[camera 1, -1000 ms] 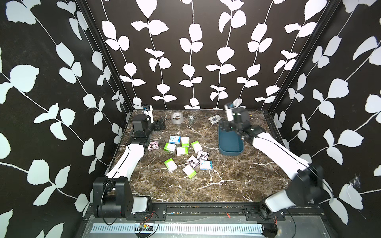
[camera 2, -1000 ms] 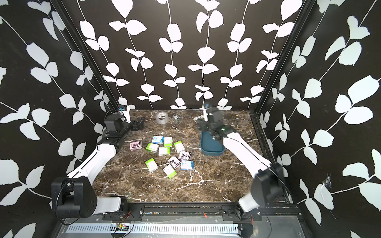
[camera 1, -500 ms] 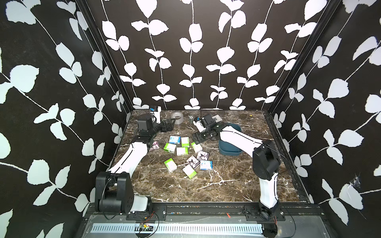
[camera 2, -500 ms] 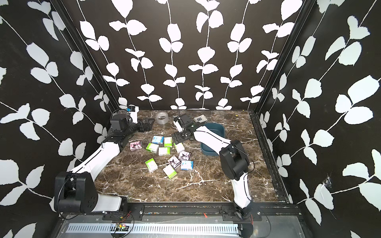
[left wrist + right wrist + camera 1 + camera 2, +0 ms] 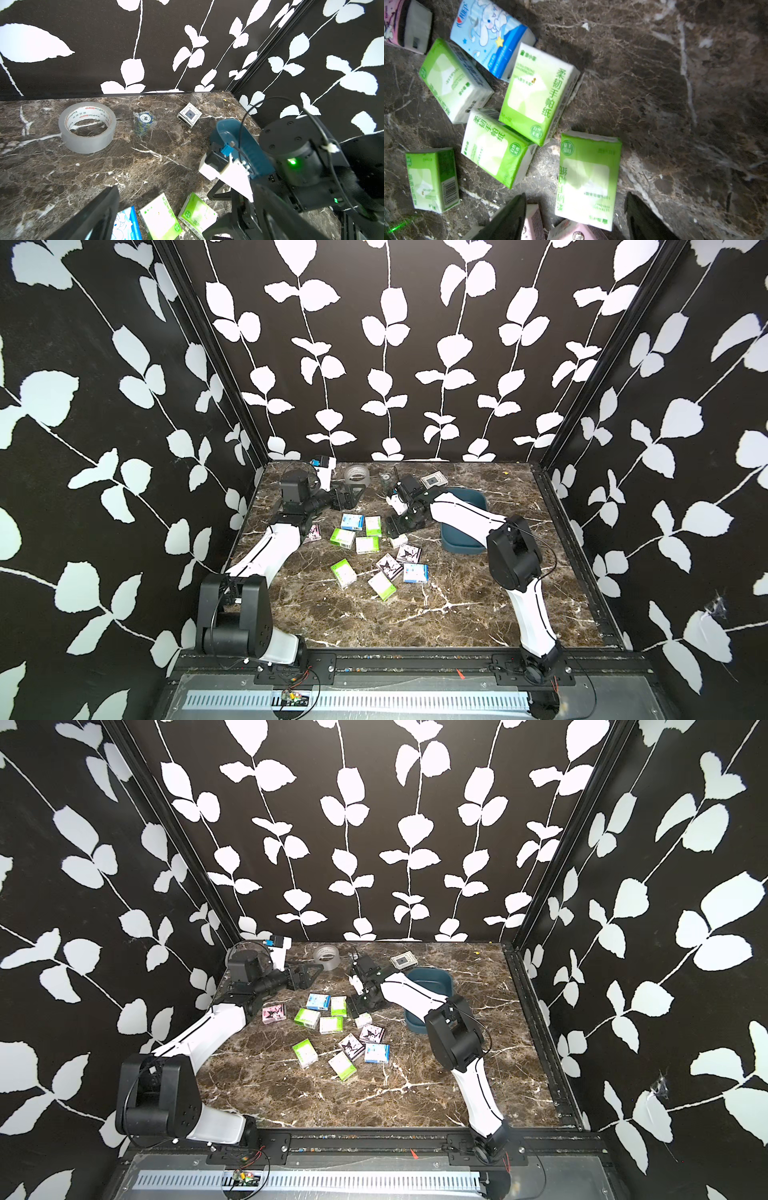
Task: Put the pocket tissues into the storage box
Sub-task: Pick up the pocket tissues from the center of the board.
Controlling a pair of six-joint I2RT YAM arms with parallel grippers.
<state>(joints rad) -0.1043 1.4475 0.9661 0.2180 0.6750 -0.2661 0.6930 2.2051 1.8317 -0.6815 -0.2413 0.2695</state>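
Marble desk [image 5: 415, 614] strewn with pocket tissues [image 5: 367, 544]; right pincer [image 5: 576, 195] apart astride green pack [image 5: 588, 176], seemingly not touching; left pincer [image 5: 348, 494] apart.

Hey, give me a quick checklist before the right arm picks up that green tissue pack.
1. Green pack lies between the right gripper's jaws: ok.
2. Jaws touching the pack: not ok, gaps show either side.
3. Pink-backed pack clear of the jaws: cannot tell, it sits right beside one.
4. Storage box has room: ok, its visible floor is bare.
5. Left gripper out of the way: ok, open, near the tape roll.
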